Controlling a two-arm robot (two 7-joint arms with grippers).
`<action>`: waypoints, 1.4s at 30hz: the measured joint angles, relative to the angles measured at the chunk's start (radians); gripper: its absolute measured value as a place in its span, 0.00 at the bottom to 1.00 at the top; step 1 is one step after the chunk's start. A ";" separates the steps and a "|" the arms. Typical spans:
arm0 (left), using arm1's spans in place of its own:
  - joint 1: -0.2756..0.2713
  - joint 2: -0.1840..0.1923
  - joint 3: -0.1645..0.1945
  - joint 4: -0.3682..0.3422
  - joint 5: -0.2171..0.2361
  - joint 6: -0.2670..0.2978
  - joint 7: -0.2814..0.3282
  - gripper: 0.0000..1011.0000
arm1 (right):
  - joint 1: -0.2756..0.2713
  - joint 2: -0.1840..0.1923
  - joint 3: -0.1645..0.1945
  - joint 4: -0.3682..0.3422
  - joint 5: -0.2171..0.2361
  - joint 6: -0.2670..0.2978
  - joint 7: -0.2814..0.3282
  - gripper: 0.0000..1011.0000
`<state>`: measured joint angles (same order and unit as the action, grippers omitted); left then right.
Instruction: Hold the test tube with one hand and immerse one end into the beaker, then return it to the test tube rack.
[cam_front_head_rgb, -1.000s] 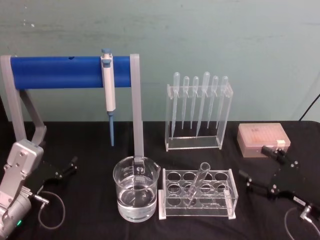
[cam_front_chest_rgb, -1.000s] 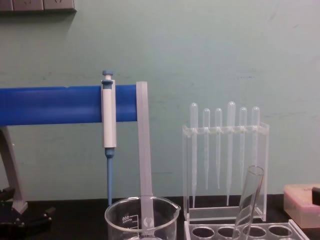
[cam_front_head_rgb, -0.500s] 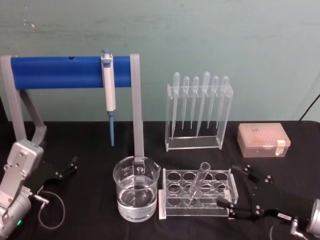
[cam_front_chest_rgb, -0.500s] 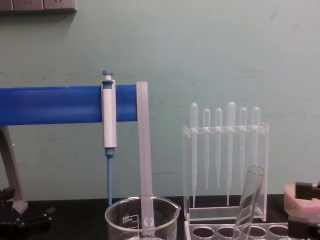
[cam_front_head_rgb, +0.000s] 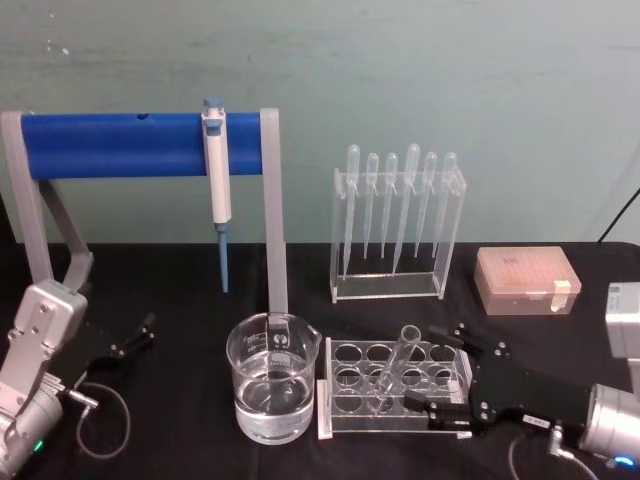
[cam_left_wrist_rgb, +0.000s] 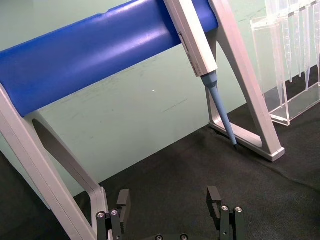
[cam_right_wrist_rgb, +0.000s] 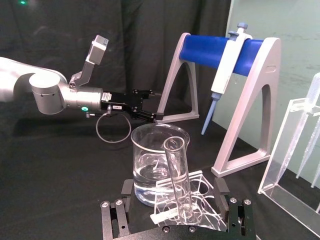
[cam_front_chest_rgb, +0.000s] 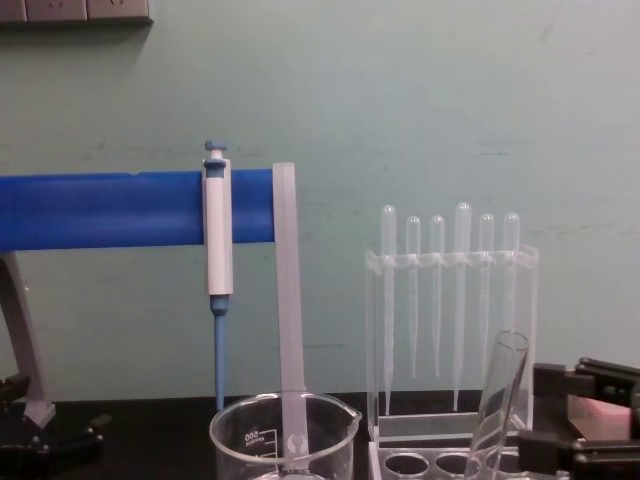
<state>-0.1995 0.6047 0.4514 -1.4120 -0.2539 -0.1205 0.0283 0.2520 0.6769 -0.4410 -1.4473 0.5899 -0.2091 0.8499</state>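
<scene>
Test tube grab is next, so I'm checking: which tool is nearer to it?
Right. The right tool, open, is at the rack just right of the test tube; the left tool sits far left, beyond the beaker.

- Lab setup, no question: a black-draped bench (cam_front_head_rgb: 180, 290) set against a plain pale green wall (cam_front_head_rgb: 400, 80).
- Front and centre, a graduated glass beaker (cam_front_head_rgb: 272, 390) with clear liquid in it.
- Just beside it, a clear rack (cam_front_head_rgb: 328, 385) with round holes, and one glass test tube (cam_front_head_rgb: 395, 368) leaning in it.
- Behind, six bulb-topped plastic pipettes (cam_front_head_rgb: 412, 200) hang in a clear acrylic stand (cam_front_head_rgb: 385, 288).
- Over on the left, a blue-and-white pipettor (cam_front_head_rgb: 216, 180) hangs on a blue bar holder (cam_front_head_rgb: 110, 143) with grey legs.
- Far right, a pinkish lidded box (cam_front_head_rgb: 527, 280); what it holds cannot be made out.
</scene>
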 joint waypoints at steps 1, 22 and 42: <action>0.000 0.000 0.000 0.000 0.000 0.000 0.000 0.99 | 0.012 -0.007 -0.007 0.010 -0.003 0.004 0.004 0.99; 0.000 0.000 0.000 0.000 0.000 0.000 0.000 0.99 | 0.107 -0.056 -0.058 0.088 -0.019 0.011 0.031 0.99; 0.000 0.000 0.000 0.000 0.000 0.000 0.000 0.99 | 0.130 -0.083 -0.066 0.128 0.006 0.005 0.046 0.99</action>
<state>-0.1996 0.6047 0.4514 -1.4120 -0.2539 -0.1205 0.0283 0.3817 0.5935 -0.5066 -1.3192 0.5955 -0.2037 0.8955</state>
